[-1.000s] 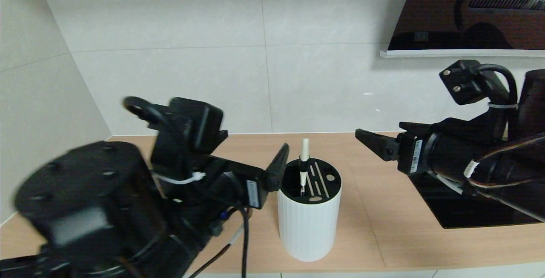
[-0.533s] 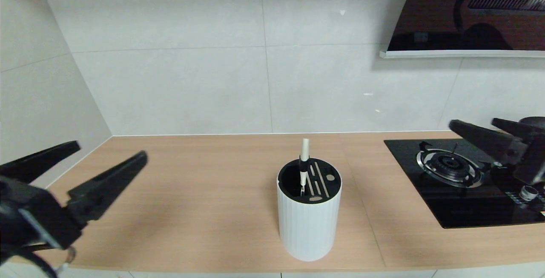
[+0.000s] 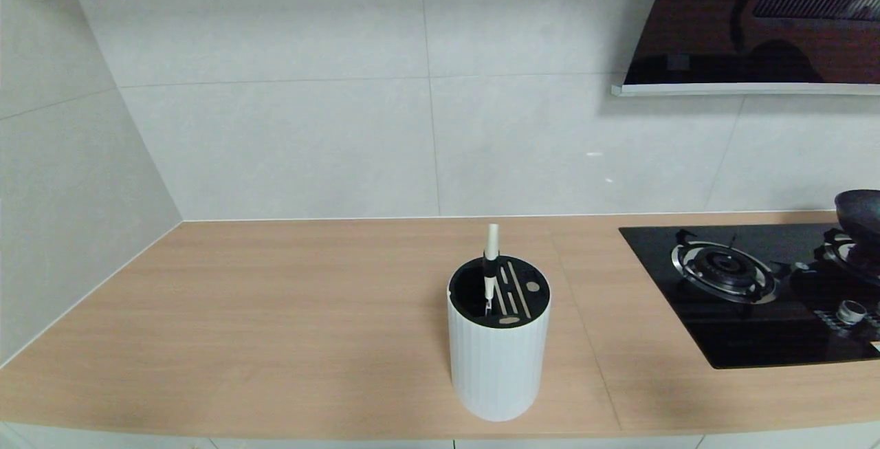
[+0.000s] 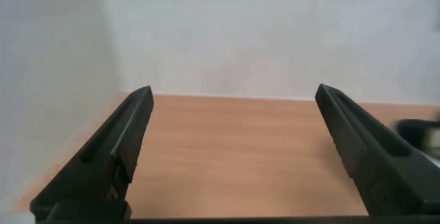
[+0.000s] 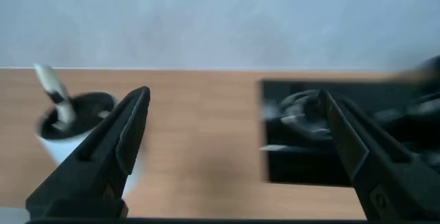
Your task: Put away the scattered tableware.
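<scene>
A white ribbed holder (image 3: 499, 353) with a black slotted top stands near the front edge of the wooden counter (image 3: 275, 311). One utensil with a cream handle (image 3: 491, 256) sticks up out of its opening. In the right wrist view the holder (image 5: 69, 131) and that utensil (image 5: 51, 90) sit beyond my right gripper (image 5: 234, 100), which is open and holds nothing. My left gripper (image 4: 234, 97) is open over bare counter (image 4: 234, 155), with the holder's edge (image 4: 419, 131) to one side.
A black gas hob (image 3: 749, 291) with a burner ring (image 3: 722, 270) lies at the counter's right, a dark pan (image 3: 859, 208) at its far edge. A range hood (image 3: 756, 23) hangs above it. Tiled walls close the back and left.
Both arms have pulled back out of the head view, the left one to the left, the right one to the right. The holder and utensil stayed put.
</scene>
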{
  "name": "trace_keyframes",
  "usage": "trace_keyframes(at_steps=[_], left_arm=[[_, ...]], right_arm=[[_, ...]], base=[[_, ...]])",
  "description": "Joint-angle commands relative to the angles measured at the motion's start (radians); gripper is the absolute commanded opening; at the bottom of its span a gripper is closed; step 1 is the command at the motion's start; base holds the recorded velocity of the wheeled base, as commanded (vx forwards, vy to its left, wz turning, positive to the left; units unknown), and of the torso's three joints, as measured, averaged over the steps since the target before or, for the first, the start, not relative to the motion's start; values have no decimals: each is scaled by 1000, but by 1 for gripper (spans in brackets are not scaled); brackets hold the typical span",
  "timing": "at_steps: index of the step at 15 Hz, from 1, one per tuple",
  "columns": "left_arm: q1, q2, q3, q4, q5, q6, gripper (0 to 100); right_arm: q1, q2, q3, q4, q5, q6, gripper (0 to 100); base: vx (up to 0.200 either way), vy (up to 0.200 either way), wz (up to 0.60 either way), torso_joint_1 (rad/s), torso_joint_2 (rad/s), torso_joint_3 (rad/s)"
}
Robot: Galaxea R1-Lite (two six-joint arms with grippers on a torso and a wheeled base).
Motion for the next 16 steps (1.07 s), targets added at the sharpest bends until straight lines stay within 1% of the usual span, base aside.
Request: trace_keyframes(at_steps=[1,2,3,4,5,7,8,9,10,11,12,13,14,15,16], left_arm=[[91,-165,-6,60,-16,0,100],[95,-165,-4,60,-10,-17,100],[128,-167,4,58,-9,-23,100],[163,-168,10,58,-7,-41,100],[209,-187,11,67,-23,-46,100],[244,-261,36,129,-92,-34,100],[247,-265,79,149,-92,-49,100],[247,-265,111,145,-96,-89,100],[247,-265,157,144,-107,-109,100],[247,-265,215,144,-131,-117,100],[247,-265,286,135,-154,-117,100],[247,-265,357,96,-165,-114,100],[247,-265,430,46,-202,-109,100],[247,-264,475,10,-253,-107,100],[247,-264,482,-17,-291,-114,100]], right_arm=[[-124,-250,8,70,-25,-87,100],[-155,-287,25,78,-22,-87,100],[-186,-345,58,93,-17,-88,100],[-192,-391,83,107,-2,-88,100],[-190,-401,103,106,14,-87,100],[-175,-414,124,106,12,-60,100],[-150,-476,181,109,32,-50,100],[-150,-476,247,109,49,-16,100],[-150,-476,302,103,49,30,100],[-150,-476,348,99,49,36,100],[-150,-476,385,81,49,36,100],[-150,-476,427,52,52,38,100],[-150,-476,476,15,55,38,100],[-150,-476,486,27,57,39,100],[-150,-476,486,49,69,45,100]], base=[[0,0,0,0,0,0],[0,0,0,0,0,0],[0,0,0,0,0,0],[0,0,0,0,0,0],[0,0,0,0,0,0],[0,0,0,0,0,0],[0,0,0,0,0,0],[0,0,0,0,0,0],[0,0,0,0,0,0],[0,0,0,0,0,0],[0,0,0,0,0,0],[0,0,0,0,0,0],[0,0,0,0,0,0],[0,0,0,0,0,0],[0,0,0,0,0,0]])
